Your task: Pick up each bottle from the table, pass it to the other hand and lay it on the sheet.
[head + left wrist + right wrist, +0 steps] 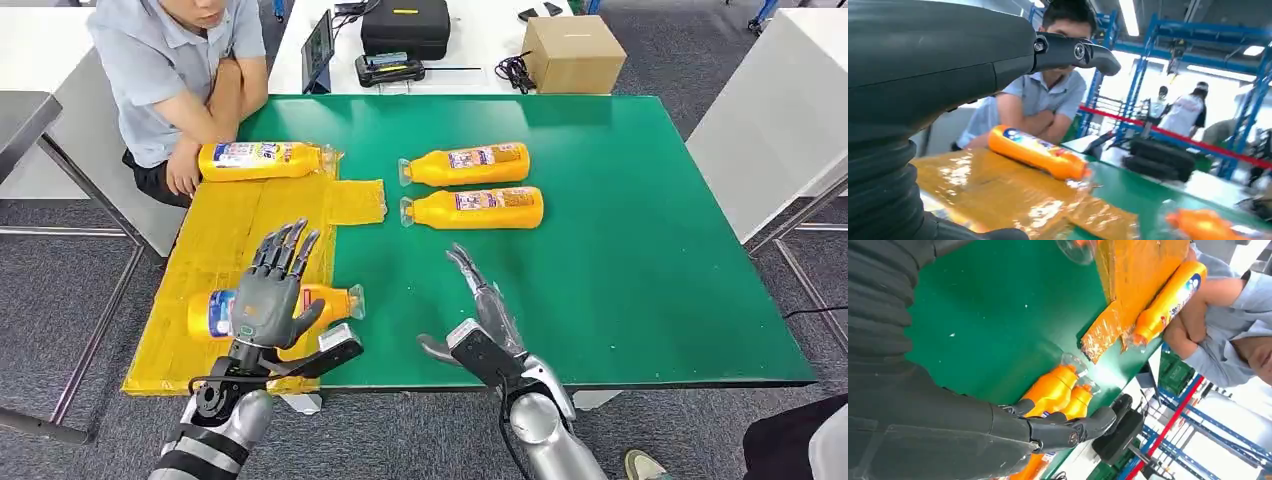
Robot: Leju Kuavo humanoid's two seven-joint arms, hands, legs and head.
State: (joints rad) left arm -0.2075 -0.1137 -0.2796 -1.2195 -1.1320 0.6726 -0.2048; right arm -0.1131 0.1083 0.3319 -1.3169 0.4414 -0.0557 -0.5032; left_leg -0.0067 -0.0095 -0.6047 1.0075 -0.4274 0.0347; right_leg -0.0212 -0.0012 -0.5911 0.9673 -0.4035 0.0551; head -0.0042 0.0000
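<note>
Left hand (268, 300) apparently hovers over bottle (335, 301).

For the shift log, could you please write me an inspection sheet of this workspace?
Surface: green table top, with a yellow crinkled sheet at its left end.
Job's things: four orange plastic bottles; two lie on the sheet, two on the green.
Clutter: cardboard box and black case on the white table behind.
Hands: left hand above the near bottle, right hand; both empty, fingers apart.
Cables: black coil beside the box.
Surroundings: a seated person.
</note>
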